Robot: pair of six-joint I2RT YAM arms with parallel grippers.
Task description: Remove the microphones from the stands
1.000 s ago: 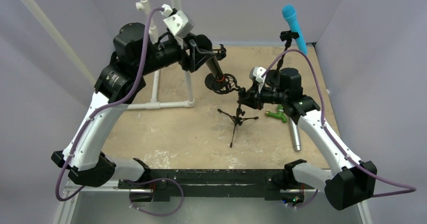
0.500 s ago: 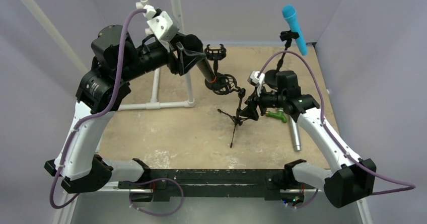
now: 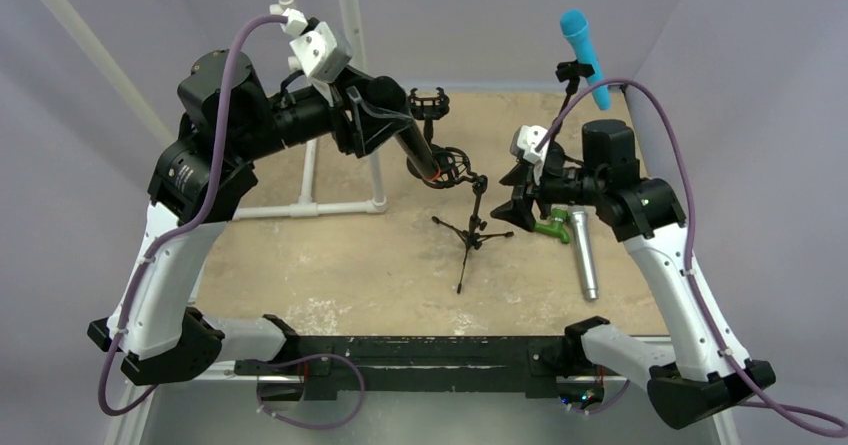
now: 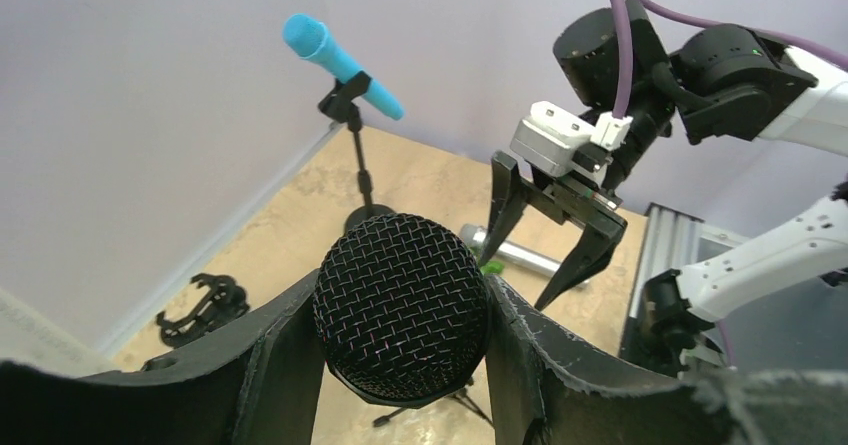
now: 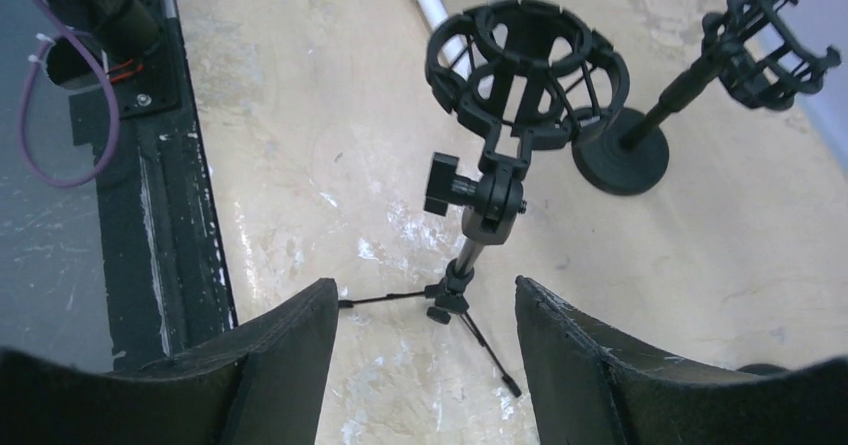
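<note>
Centre of the tan table (image 3: pixel 330 265): the black tripod stand (image 5: pixel 497 200). Just behind and left of its top, the black mesh-headed microphone (image 3: pixel 420 152) sits between the fingers of my left gripper (image 4: pixel 402 295). My right gripper (image 3: pixel 513 195) hangs right of the stand, with a green plastic piece (image 3: pixel 551 229) and a silver metal cylinder (image 3: pixel 585 260) lying on the table beside it. Behind the stand is a black ring mount on a round base (image 3: pixel 428 102); back right, a blue microphone on its stand (image 3: pixel 585 57); back left, a white pipe frame (image 3: pixel 310 208).

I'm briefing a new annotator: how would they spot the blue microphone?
Look to the far right corner of the sandy table, by the lilac walls. A thin black round-based stand rises there, holding the bright blue microphone tilted at its top; the silver microphone lies flat.
</note>
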